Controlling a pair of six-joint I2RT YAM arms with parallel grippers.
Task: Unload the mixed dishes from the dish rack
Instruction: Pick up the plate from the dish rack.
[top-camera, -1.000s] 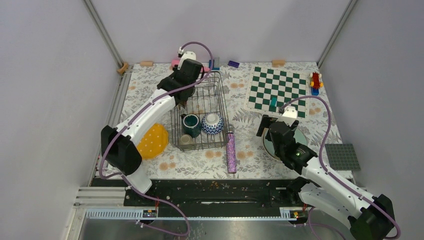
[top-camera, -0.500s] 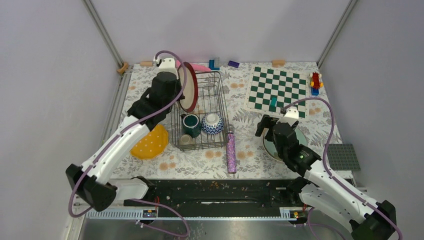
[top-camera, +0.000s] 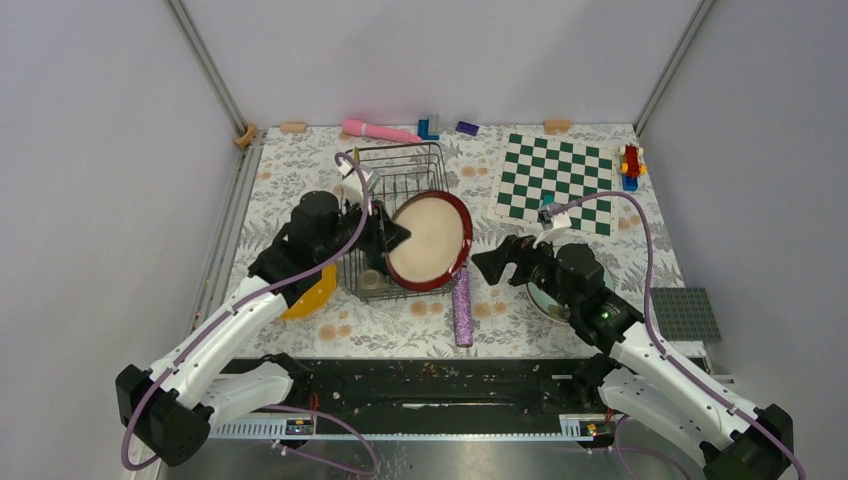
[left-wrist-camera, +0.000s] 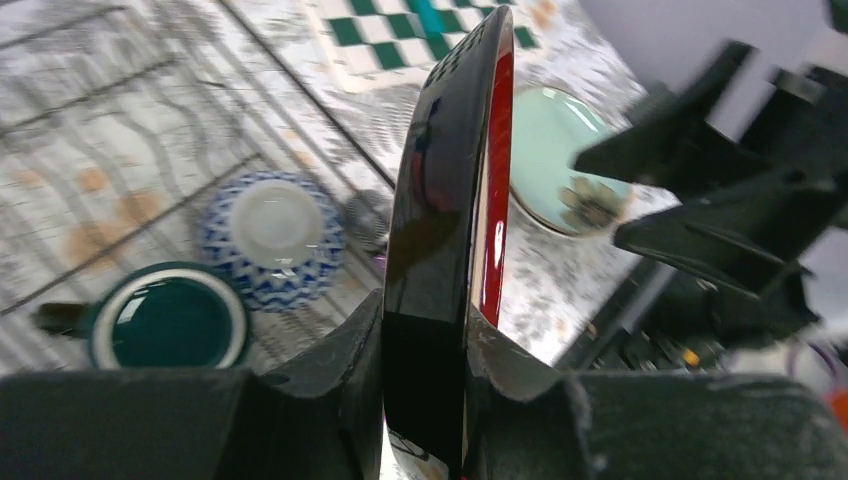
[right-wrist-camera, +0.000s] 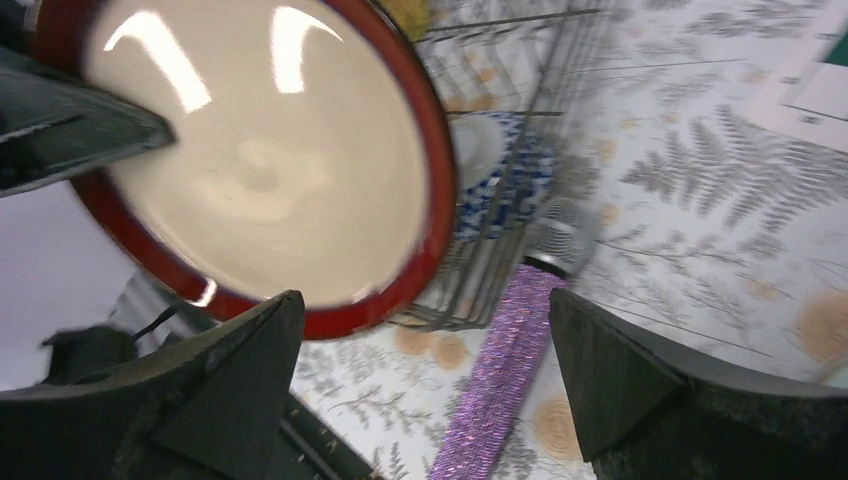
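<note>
My left gripper (top-camera: 388, 240) (left-wrist-camera: 425, 340) is shut on the edge of the dark red-rimmed plate (top-camera: 430, 240) (left-wrist-camera: 450, 200) (right-wrist-camera: 260, 150), which hangs tilted over the front right of the black wire dish rack (top-camera: 400, 170). Below it in the rack sit the teal mug (left-wrist-camera: 170, 330), the patterned bowl (left-wrist-camera: 270, 235) and a small greyish cup (top-camera: 372, 280). Just right of the plate's rim, my right gripper (top-camera: 497, 262) (right-wrist-camera: 422, 305) faces it, open and holding nothing. A pale green plate (top-camera: 545, 295) (left-wrist-camera: 545, 150) lies on the table under the right arm. A yellow plate (top-camera: 305, 295) lies left of the rack, partly under the left arm.
A glittery purple cylinder (top-camera: 462, 308) (right-wrist-camera: 500, 370) lies on the table by the rack's front right corner. The chessboard (top-camera: 557, 180) is at the back right, with a toy figure (top-camera: 630, 162) beside it. A grey baseplate (top-camera: 685, 312) lies far right, a pink object (top-camera: 378, 130) at the back.
The left arm has lifted the red-rimmed plate from the back of the rack and swung it forward and right. The right gripper has turned left toward the plate.
</note>
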